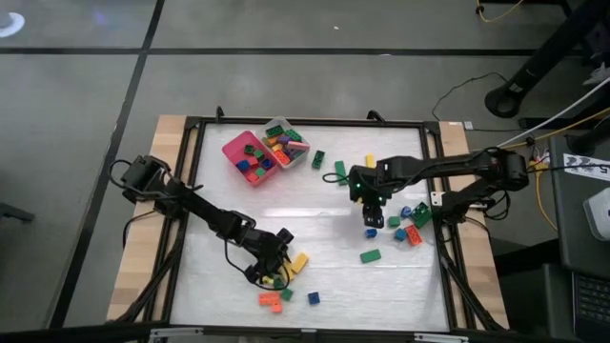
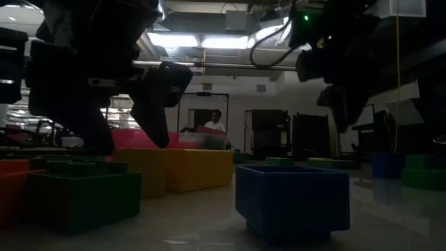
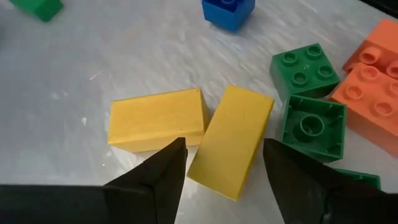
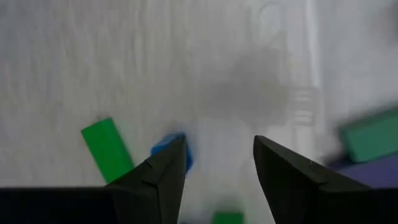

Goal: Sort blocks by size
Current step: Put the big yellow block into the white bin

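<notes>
Reaching in from the table's left edge, left arm stretched toward the near-left cluster of blocks, left gripper (image 1: 277, 255) low over the white mat (image 1: 315, 205). Fingers (image 3: 158, 180) apart, straddling the end of a yellow long block (image 3: 231, 140) lying flat, not clamped on it. Touching that block at an angle, a second yellow long block (image 3: 157, 118). Just beside them, two green square blocks (image 3: 310, 102), one studs up, one hollow side up, and next to those orange blocks (image 3: 370, 87) at the mat's near edge. Slightly apart, a small blue block (image 1: 313, 298).

Farther back, near the mat's far-left corner, pink square tray (image 1: 232, 148) holding several short blocks of mixed colours, and touching its right side a clear plastic tray (image 1: 301, 154) packed with more mixed blocks. Right of the trays, loose green blocks (image 1: 316, 160) and a small yellow one (image 1: 370, 160).

Coming in from the right edge, right arm bent across the mat, right gripper (image 1: 372, 217) pointing down over bare surface. Fingers (image 4: 163, 177) spread, nothing between them; a blue block (image 4: 169, 144) just past one fingertip and a green long block (image 4: 107, 149) beside it. Further right, a tight cluster of blue, green, red and purple blocks (image 1: 410, 224) near the mat's right side. Seen at table height, large blurred green, yellow and blue blocks in front, a person (image 2: 214, 122) far back in the room.
</notes>
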{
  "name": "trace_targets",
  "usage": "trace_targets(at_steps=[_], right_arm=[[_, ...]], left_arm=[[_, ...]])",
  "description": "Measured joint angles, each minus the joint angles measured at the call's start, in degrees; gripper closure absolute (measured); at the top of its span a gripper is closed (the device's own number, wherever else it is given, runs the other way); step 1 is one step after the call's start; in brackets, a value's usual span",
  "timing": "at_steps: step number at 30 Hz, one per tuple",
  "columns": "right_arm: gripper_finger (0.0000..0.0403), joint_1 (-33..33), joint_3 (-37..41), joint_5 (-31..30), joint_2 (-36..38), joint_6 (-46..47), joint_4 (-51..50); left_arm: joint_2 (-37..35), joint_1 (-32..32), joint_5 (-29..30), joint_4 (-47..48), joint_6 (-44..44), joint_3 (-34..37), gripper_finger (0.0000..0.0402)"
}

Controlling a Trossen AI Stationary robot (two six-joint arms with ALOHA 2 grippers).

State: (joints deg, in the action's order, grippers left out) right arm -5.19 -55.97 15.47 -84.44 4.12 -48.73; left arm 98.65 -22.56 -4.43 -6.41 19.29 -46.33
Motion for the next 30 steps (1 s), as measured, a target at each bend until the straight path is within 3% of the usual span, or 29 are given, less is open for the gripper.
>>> trace_targets(at_steps=[10, 16, 19, 23, 30], right_arm=[[0.0214, 3.2, 3.8, 1.4, 0.0, 1.5, 6.6], [0.0214, 7.9, 3.7, -2.9, 0.0, 4.4, 6.1], [0.0214, 10.5, 3.7, -3.7, 0.0, 7.2, 3.8], [0.0214, 14.4, 3.8, -9.6, 0.0, 10.6, 0.6], [0.0214, 19.3, 3.8, -13.3, 0.0, 11.7, 1.2]], left_arm=[[2.5, 1.8, -2.8, 0.0, 0.0, 0.0, 0.0205], [3.4, 2.0, -2.9, -0.7, 0.7, 0.0, 0.0213], [3.4, 2.0, -2.9, -0.7, 1.2, 0.0, 0.0237], [3.4, 1.9, -3.0, -0.8, 1.7, 0.0, 0.0283], [3.0, 1.9, -2.9, -0.5, -2.3, 0.0, 0.0285]])
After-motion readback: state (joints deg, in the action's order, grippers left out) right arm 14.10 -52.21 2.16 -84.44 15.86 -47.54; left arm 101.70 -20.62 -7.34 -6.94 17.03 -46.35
